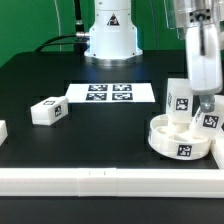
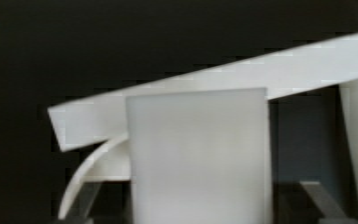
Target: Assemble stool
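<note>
The round white seat (image 1: 180, 143) lies at the exterior view's right, next to the front rail. A tagged white leg (image 1: 180, 96) stands upright in it, and a second leg (image 1: 211, 120) leans into it, held in my gripper (image 1: 206, 102). In the wrist view this leg (image 2: 197, 150) fills the middle between my fingers (image 2: 80, 205). A dark gap shows on each side of it, but the gripper (image 2: 197, 208) is closed on the leg. The seat's curved rim (image 2: 91, 165) shows beside it. A loose leg (image 1: 46, 111) lies on the table at the left.
The marker board (image 1: 110, 93) lies mid-table in front of the robot base (image 1: 110, 35). A long white border rail (image 1: 100, 180) runs along the front edge and also shows in the wrist view (image 2: 229, 75). Another white part (image 1: 2, 131) sits at the far left edge.
</note>
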`<state>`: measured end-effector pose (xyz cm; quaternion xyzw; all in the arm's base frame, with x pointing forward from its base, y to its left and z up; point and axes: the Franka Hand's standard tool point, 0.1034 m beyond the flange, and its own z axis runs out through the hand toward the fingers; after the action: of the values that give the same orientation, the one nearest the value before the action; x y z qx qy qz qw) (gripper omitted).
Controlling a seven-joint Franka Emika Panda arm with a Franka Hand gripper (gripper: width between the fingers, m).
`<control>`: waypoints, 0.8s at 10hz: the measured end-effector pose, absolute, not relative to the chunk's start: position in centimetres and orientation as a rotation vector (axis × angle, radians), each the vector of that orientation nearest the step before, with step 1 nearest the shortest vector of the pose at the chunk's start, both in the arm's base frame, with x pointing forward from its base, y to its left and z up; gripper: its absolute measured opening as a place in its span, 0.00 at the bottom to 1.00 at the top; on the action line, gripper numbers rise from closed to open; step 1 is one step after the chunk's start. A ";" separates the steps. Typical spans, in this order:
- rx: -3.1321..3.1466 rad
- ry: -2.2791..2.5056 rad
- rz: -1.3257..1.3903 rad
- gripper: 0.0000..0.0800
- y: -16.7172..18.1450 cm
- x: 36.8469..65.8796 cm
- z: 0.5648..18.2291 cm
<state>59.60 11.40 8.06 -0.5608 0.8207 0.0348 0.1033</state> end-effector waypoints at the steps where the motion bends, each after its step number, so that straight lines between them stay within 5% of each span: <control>1: -1.631 2.436 0.109 0.43 11.4 59.6 8.0; 2: -1.637 2.432 0.109 0.43 11.5 59.6 8.0; 3: -1.648 2.425 0.108 0.73 11.5 59.6 8.0; 8: -1.735 2.337 0.095 0.81 11.5 59.8 9.0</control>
<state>59.76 11.46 8.96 -0.5919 0.7973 0.0323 0.1142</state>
